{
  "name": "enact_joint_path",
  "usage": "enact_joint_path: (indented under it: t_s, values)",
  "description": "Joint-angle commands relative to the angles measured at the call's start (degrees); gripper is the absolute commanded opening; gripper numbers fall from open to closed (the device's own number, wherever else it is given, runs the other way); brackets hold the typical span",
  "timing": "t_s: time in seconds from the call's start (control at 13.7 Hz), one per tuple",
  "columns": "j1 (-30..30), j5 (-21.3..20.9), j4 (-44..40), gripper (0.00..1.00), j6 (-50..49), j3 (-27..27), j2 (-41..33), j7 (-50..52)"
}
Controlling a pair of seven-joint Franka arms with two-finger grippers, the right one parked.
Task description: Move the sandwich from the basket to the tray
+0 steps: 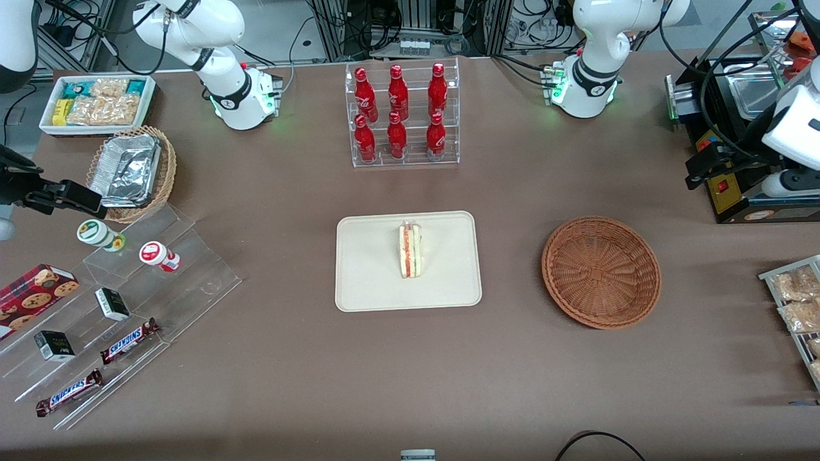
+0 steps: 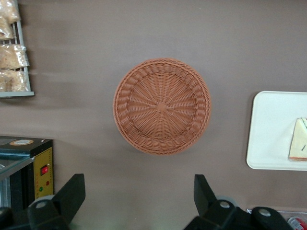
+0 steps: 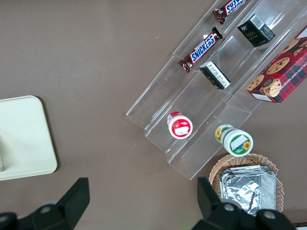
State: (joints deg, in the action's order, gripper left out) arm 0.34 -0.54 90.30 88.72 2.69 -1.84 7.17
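Front view: the sandwich (image 1: 410,250) stands on its edge near the middle of the tray (image 1: 365,282), filling stripe facing up toward the camera. The tray lies flat on the brown table (image 1: 288,371), nearer the camera than the clear rack of red bottles (image 1: 401,114). The basket (image 1: 601,272) sits beside the tray toward my end of the table, apart from it, with nothing in it. My arm shows only at the frame edge above the black machine (image 1: 737,186); my jaws are not visible here. Toward the parked arm's end: a tan wicker basket holding foil trays (image 1: 128,169), a clear stepped stand (image 1: 128,301) with two small cups, small dark boxes and Snickers bars (image 1: 128,340), and a red cookie box (image 1: 35,293).

Left wrist view: my gripper (image 2: 139,203) hangs high above the table, jaws spread wide, holding nothing. The basket (image 2: 162,106) lies below, between the two fingers (image 2: 72,194) in line of sight but well apart from them. The tray (image 2: 271,129) is beside the basket, with a corner of the sandwich (image 2: 298,146) on it, cut off by the frame edge. A wire rack of snack bags (image 2: 12,52) is near the basket's other flank.

Right wrist view: one end of the tray (image 3: 24,139) shows, well apart from the stepped stand (image 3: 201,120).
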Motion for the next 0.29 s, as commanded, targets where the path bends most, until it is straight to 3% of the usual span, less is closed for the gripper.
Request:
enact_joint_path:
  t_s: [0.0, 0.22]
  values:
    - [-0.51, 0.37, -0.65, 1.0, -2.93, -1.9, -0.8, -1.11]
    - [0.19, 0.98, -1.0, 1.0, -4.0, -2.08, -0.8, -1.72]
